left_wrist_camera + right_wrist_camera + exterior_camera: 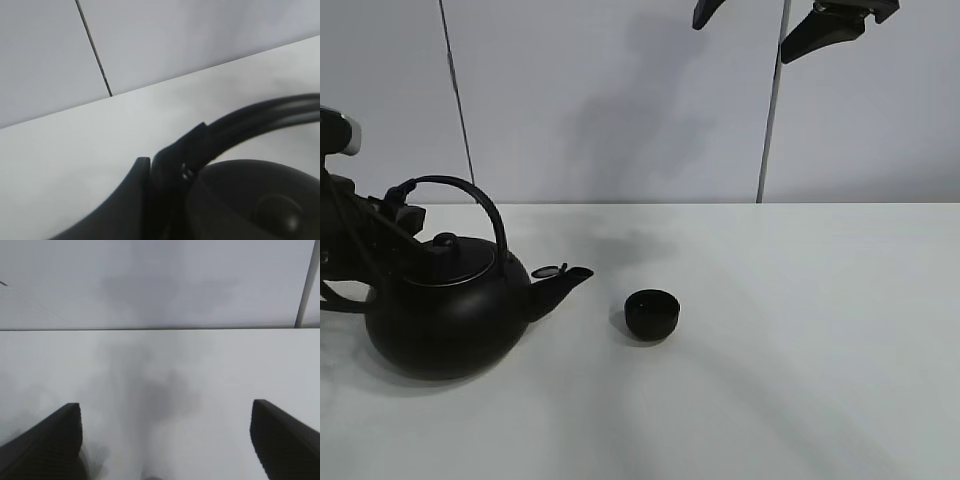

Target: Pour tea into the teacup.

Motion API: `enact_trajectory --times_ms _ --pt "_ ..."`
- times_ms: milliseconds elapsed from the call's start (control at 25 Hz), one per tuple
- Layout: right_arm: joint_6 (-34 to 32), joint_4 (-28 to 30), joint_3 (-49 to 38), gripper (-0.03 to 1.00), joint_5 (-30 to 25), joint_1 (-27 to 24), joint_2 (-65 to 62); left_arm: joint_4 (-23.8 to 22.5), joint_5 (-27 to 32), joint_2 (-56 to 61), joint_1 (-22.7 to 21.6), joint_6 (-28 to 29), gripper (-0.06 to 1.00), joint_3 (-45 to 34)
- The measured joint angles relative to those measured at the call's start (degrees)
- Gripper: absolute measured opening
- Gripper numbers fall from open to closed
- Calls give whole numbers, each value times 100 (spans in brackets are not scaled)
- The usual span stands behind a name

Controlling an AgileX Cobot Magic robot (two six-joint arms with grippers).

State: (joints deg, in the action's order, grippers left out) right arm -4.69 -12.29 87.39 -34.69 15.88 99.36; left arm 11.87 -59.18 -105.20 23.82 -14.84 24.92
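A big round black kettle (440, 320) with an arched handle (488, 208) stands on the white table at the left, spout pointing right. The tiny black teacup (651, 314) stands upright on the table just right of the spout, apart from it. My left gripper (408, 208) is shut on the handle's left end. In the left wrist view the left gripper (167, 157) clasps the handle (270, 112) above the kettle's lid (250, 200). My right gripper (765, 22) hangs open and empty high above the table at the back. Its fingers (50, 445) stand wide apart in the right wrist view.
The white table (800, 380) stretches bare to the right and front of the teacup. A white wall with two dark vertical seams (770, 110) stands right behind the table.
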Motion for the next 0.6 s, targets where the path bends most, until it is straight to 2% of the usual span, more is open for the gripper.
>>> enact_trajectory --times_ms 320,480,600 --pt "0 0 0 63 0 0 0 -12 -37 0 0 71 9 -7" --pt "0 0 0 63 0 0 0 -12 -37 0 0 328 10 -7" --pt "0 0 0 63 0 0 0 -65 -49 0 0 492 14 -7"
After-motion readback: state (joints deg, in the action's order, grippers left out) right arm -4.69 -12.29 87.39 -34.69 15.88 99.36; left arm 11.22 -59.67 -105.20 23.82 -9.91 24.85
